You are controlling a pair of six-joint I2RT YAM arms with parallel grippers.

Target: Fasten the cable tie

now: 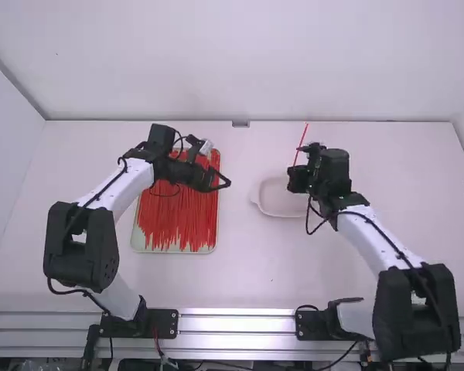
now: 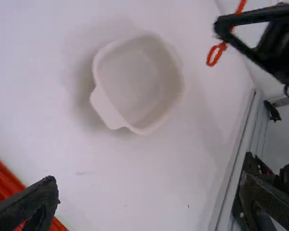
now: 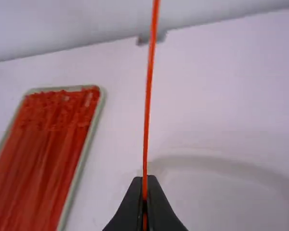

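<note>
A red cable tie (image 1: 302,142) is pinched in my right gripper (image 1: 300,176), which is shut on it above the far edge of a white bowl (image 1: 274,202). In the right wrist view the tie's strap (image 3: 149,96) rises straight out of the shut fingertips (image 3: 137,198). The left wrist view shows a small loop of the tie (image 2: 215,54) hanging under that gripper (image 2: 241,24). My left gripper (image 1: 216,178) hovers open over the right side of the tray of ties (image 1: 176,212), holding nothing. Both of its fingers (image 2: 29,206) show in its own wrist view.
The flat tray (image 3: 89,144) holds dozens of loose red ties and lies left of the bowl (image 2: 135,86). A small bracket (image 1: 240,123) sits at the table's far edge. Bare white table lies to the right of and in front of the bowl.
</note>
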